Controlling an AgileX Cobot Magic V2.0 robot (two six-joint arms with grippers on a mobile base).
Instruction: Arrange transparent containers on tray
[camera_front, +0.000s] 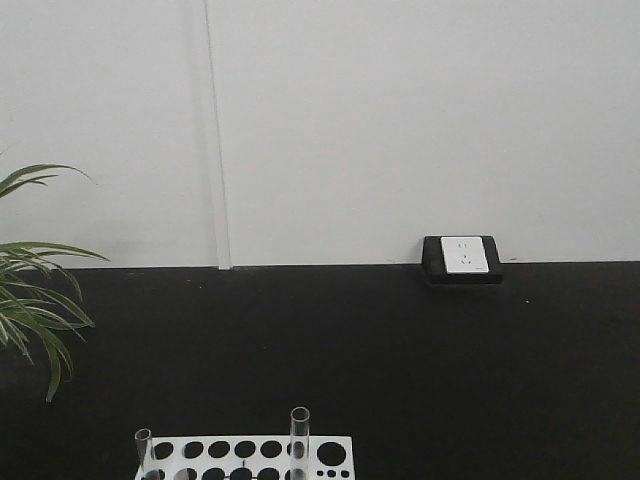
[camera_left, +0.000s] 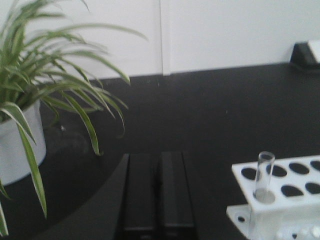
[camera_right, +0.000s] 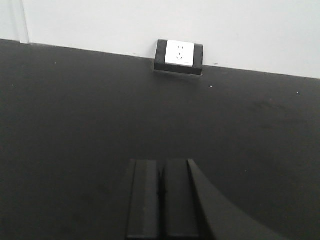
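Two transparent containers stand upright in a white rack (camera_front: 245, 455) at the bottom of the front view: one (camera_front: 299, 432) near the rack's middle, one (camera_front: 143, 450) at its left corner. The left wrist view shows one transparent container (camera_left: 263, 175) in the rack's (camera_left: 285, 192) corner hole, to the right of my left gripper (camera_left: 159, 155). That gripper is shut with nothing between its fingers. My right gripper (camera_right: 161, 162) is shut and empty over bare black tabletop. The tray is out of view.
A potted plant (camera_left: 30, 95) in a white pot (camera_left: 22, 145) stands left of the left gripper, its leaves reaching over the table. A wall socket box (camera_front: 461, 258) sits at the table's far edge against the white wall.
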